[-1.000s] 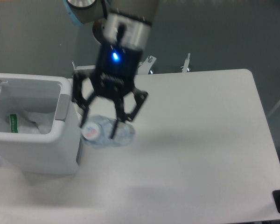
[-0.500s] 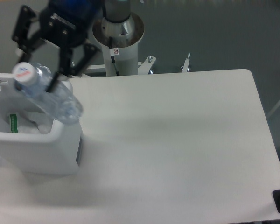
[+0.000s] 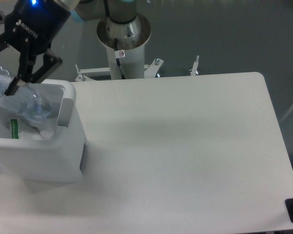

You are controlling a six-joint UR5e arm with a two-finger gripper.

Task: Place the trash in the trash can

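Since half a second ago we see the arm has swung further left, so the black two-finger hand now hangs at the upper left corner of the view, over the large white rectangular plastic trash can with its thick rim and grey side panel. A blue light glows on the hand's dark body near the top edge, and its black fingers reach down and slightly left toward the can's opening. The hand is clamped on the crushed clear plastic bottle with a bluish tint, gripping it around its middle.

We see the bottle lying tilted rather than upright: its long axis runs from upper left to lower right. The cap end points up and left, almost out of view at the left edge, while the base end points down and right and dips below the rim, inside the can's opening.

At the bottom of the can lies the crumpled clear-white plastic wrapper with a green printed label, just beneath the bottle's lower end; we cannot tell whether the two touch. The can stands at the left end of the white desk.
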